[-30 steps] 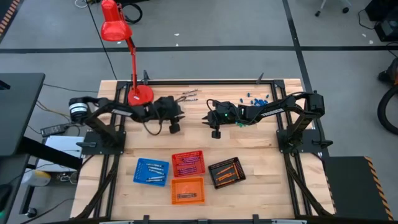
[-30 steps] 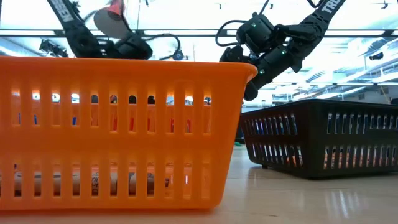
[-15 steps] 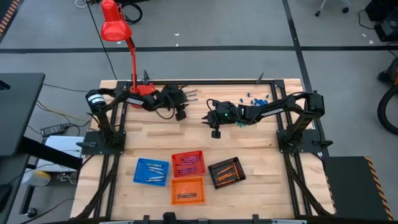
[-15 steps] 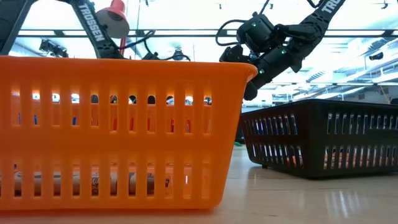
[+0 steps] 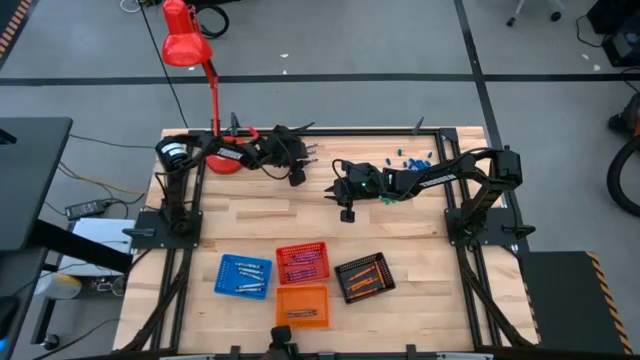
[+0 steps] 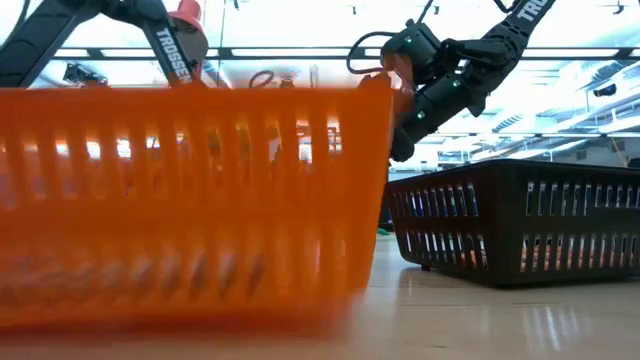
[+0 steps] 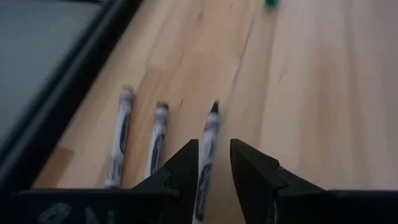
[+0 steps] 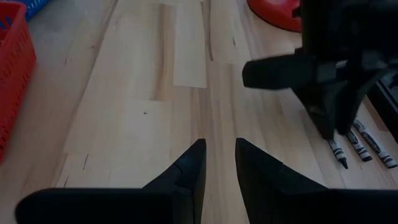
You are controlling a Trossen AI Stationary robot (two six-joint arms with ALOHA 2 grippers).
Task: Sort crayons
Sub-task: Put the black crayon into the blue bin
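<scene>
At the lower edge of the high view, four small slotted plastic trays sit on the pale wooden table (image 5: 420,230): an orange tray (image 5: 302,306) nearest, then a blue tray (image 5: 243,275) to its left, a red tray (image 5: 303,262) in the middle and a black tray (image 5: 364,277) to the right, each holding short thin crayons. In the low view the orange tray (image 6: 190,200) fills the left of the frame and is blurred.

Farther up, at frame centre, the right gripper (image 5: 347,211) hangs over bare table, its jaws slightly parted and holding nothing, as its wrist view (image 8: 216,163) shows.

Toward the upper left, the left gripper (image 5: 297,176) reaches to the far table edge beside the red desk lamp (image 5: 190,50). Its jaws (image 7: 213,163) are narrowly open and straddle one grey-silver paper-wrapped crayon (image 7: 207,149) lying flat on the wood; whether the pads touch it cannot be told. Two more grey-silver crayons (image 7: 138,144) lie just beside it, near the table's dark rim.
</scene>
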